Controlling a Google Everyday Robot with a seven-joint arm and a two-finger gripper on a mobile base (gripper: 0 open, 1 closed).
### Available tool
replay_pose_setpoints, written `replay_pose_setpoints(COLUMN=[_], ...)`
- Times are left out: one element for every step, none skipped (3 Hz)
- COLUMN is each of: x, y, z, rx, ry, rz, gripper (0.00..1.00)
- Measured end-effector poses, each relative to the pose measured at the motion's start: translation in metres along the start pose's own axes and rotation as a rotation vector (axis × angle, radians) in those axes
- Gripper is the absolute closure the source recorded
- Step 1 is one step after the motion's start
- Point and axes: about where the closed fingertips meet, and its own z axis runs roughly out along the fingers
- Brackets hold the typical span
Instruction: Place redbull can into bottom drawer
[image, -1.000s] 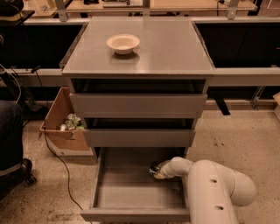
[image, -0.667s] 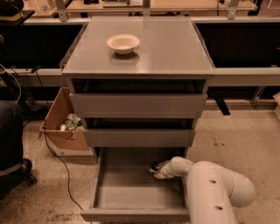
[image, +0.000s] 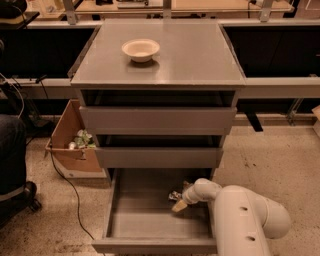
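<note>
The bottom drawer (image: 150, 227) is pulled wide open below the two shallower drawers, a deep grey tray. My gripper (image: 178, 200) reaches into its right half from the right, low over the drawer floor. A small shiny, dark and silver thing at the gripper's tip is the redbull can (image: 175, 194), and the gripper is open at it. Most of the can is hidden by the gripper. My white arm (image: 245, 215) covers the drawer's front right corner.
A cream bowl (image: 141, 49) stands on the cabinet top (image: 190, 60). The top drawer (image: 157, 120) and middle drawer (image: 157, 156) stick out slightly. A cardboard box (image: 70, 145) with litter sits on the floor at the left, with a cable beside it.
</note>
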Motion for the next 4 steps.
replay_pose_setpoints(x=[-0.009, -0.013, -0.001, 0.007], y=[0.007, 0.017, 0.025, 0.020], z=[-0.014, -0.050, -0.104, -0.168], rx=[-0.025, -0.053, -0.039, 0.038], ry=[-0.043, -0.100, -0.129, -0.124], rz=[0.004, 0.031, 0.066, 0.073], gripper=[0.00, 0.00, 0.00, 0.00])
